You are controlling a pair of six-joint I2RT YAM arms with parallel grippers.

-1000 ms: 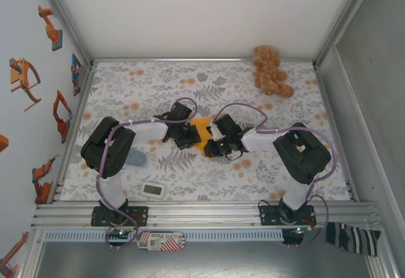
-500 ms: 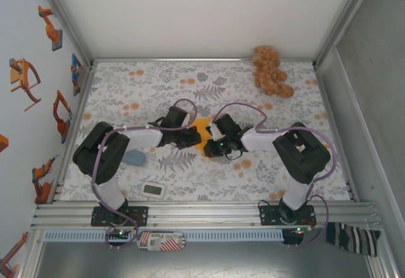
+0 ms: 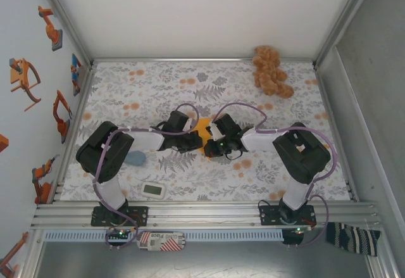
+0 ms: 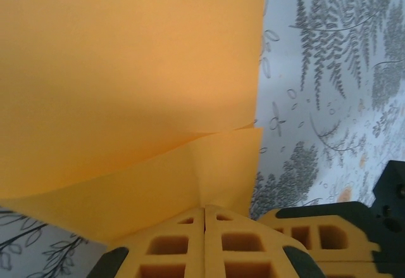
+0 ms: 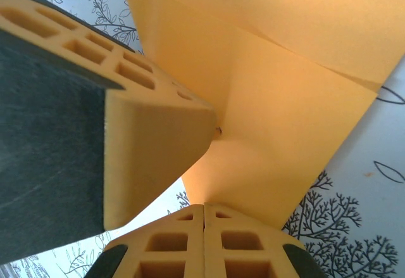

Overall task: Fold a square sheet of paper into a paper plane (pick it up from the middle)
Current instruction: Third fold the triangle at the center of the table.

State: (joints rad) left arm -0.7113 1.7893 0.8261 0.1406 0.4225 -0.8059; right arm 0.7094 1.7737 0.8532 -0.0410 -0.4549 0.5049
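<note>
Centrally over the flowered cloth (image 3: 139, 94), the creased orange paper (image 3: 201, 127) is held between both grippers. The left gripper (image 4: 204, 218) has its fingers pressed together on a folded flap's lower edge. The right gripper (image 5: 204, 213) likewise pinches the paper at a crease, close beside the left one. A plush toy (image 3: 271, 70) lies well apart, near the far right corner.
</note>
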